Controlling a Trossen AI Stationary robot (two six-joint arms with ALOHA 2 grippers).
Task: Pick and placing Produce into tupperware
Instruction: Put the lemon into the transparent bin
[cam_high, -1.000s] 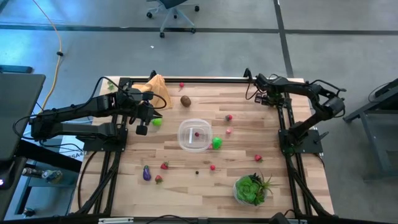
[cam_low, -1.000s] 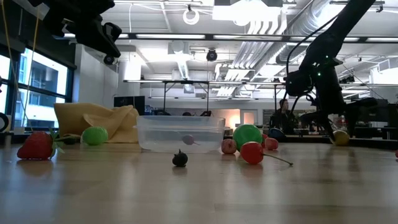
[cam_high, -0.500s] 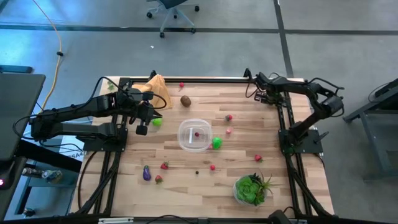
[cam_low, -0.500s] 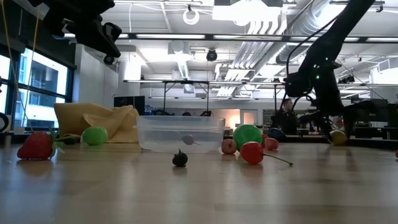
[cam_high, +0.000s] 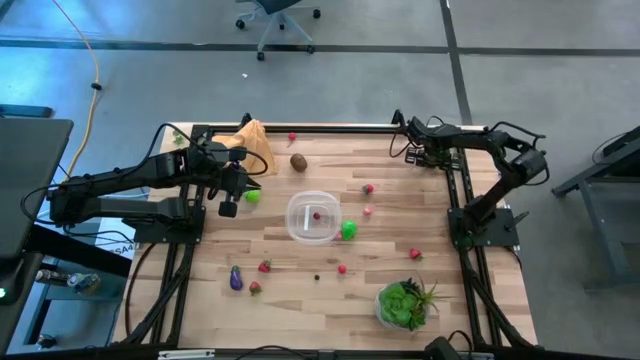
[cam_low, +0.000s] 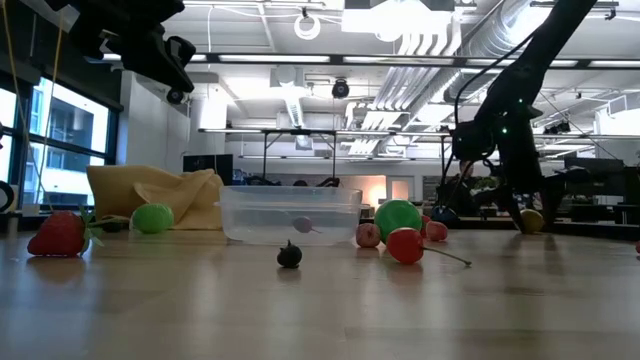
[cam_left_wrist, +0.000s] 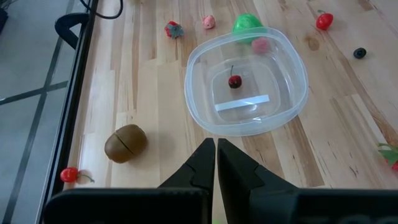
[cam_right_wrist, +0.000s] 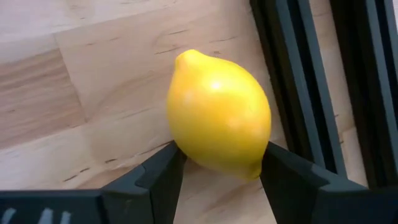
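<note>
1. Right pincer (cam_right_wrist: 217, 168): we find it at the far right corner of the counter (cam_high: 300, 300), fingers spread, a yellow lemon (cam_right_wrist: 217, 115) sitting between the tips. The fingers flank the fruit closely; whether they press it we cannot tell. We judge the lemon is the piece now being picked.
2. Left pincer (cam_left_wrist: 216, 162): fingers pressed together, nothing between them, raised over the counter's left side. It looks parked so as to leave the middle free.
3. Tupperware (cam_left_wrist: 249, 84): just ahead of the left pincer, well apart from the right one, open side up. Inside lies one cherry (cam_left_wrist: 234, 81), so we judge filling has barely begun.
4. Kiwi (cam_left_wrist: 125, 142): on the counter beside the left pincer, outside the container.
5. Green lime (cam_high: 348, 230): just beside the tupperware, on the side towards the right pincer.
6. Second green lime (cam_high: 252, 197): close by the left pincer.
7. Eggplant (cam_high: 236, 279) and several red berries: scattered on the near counter, well apart from both pincers, all waiting.
8. Leafy plant (cam_high: 403, 303): near right corner; not produce for packing.
9. Tan cloth (cam_high: 255, 145): behind the left pincer.
</note>
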